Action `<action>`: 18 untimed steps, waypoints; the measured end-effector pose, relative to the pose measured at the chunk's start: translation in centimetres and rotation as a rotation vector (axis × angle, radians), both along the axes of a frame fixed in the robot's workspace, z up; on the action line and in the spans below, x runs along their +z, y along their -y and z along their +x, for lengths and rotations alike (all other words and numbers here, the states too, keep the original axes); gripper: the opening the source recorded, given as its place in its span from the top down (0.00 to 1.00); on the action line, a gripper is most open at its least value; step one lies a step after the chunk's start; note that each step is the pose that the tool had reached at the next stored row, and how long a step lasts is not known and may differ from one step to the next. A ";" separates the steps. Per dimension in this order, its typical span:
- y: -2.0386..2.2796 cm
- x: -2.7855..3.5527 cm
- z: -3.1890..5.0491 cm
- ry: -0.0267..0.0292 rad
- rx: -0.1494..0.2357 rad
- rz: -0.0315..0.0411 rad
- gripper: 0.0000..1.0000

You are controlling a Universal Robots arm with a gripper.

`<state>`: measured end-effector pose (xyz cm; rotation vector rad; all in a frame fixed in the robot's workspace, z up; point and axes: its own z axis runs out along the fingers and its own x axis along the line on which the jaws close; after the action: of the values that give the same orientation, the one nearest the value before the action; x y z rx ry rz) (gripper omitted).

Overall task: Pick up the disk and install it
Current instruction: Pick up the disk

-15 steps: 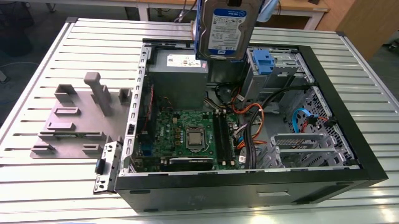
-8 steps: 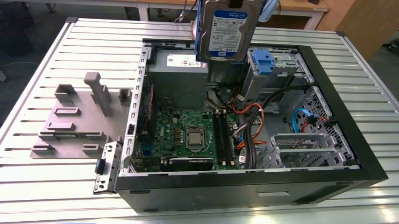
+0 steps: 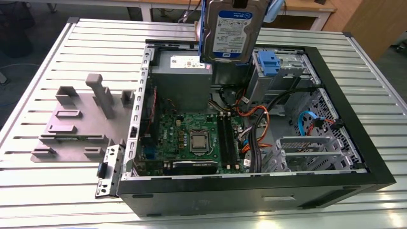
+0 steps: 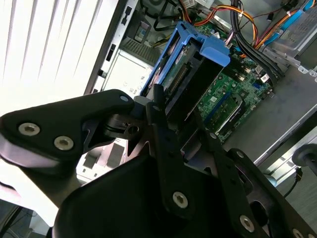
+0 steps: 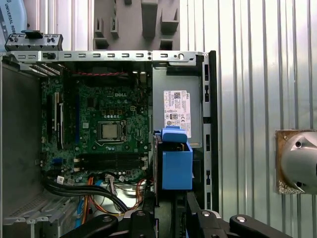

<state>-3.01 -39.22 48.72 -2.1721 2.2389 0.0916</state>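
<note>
Blue plastic frames the silver-grey disk (image 3: 230, 33), which the end effector (image 4: 177, 111) holds clamped by one end, so its long axis runs straight out from that grip, pointing down into the open computer case (image 3: 254, 193) directly beneath it.

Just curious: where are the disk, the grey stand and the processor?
the disk (image 3: 234, 33): exterior view, on its white-and-blue label.
the grey stand (image 3: 95, 125): exterior view, on its flat base.
the processor (image 3: 198, 141): exterior view, on its metal lid.
</note>
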 end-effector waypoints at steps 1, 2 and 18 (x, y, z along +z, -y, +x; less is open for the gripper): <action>0.00 0.00 0.00 0.0000 0.000 0.0000 0.65; 0.00 0.00 0.00 0.0000 0.000 0.0000 0.65; 1.37 0.00 0.00 0.0000 0.000 -0.0005 0.65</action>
<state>-3.01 -40.59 48.72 -2.1722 2.2393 0.0911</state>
